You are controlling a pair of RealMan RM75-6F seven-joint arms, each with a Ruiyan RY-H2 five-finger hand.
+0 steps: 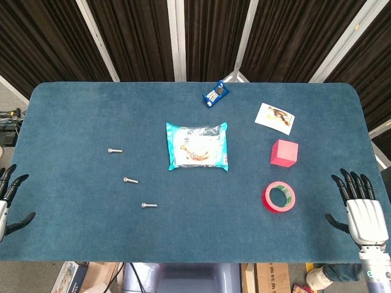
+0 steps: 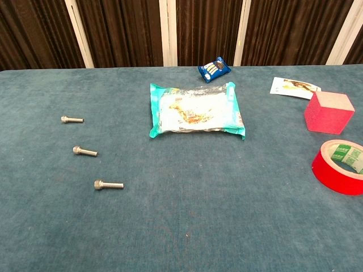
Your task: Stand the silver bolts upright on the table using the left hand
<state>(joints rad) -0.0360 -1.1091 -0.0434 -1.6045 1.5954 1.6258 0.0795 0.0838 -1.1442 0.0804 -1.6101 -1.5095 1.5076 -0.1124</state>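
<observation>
Three silver bolts lie flat on the blue table (image 1: 79, 116), heads to the left: a far bolt (image 1: 115, 150) (image 2: 71, 119), a middle bolt (image 1: 130, 180) (image 2: 84, 151) and a near bolt (image 1: 149, 206) (image 2: 108, 185). My left hand (image 1: 8, 201) shows at the left edge of the head view, fingers spread, holding nothing, well left of the bolts. My right hand (image 1: 362, 210) hovers at the table's near right corner, fingers apart and empty. Neither hand appears in the chest view.
A teal wipes packet (image 1: 197, 146) (image 2: 196, 109) lies mid-table. Behind it sits a small blue snack pack (image 1: 215, 93) (image 2: 214, 69). To the right are a white card (image 1: 275, 118) (image 2: 294, 86), a pink cube (image 1: 285, 152) (image 2: 329, 111) and a red tape roll (image 1: 279, 197) (image 2: 340, 165).
</observation>
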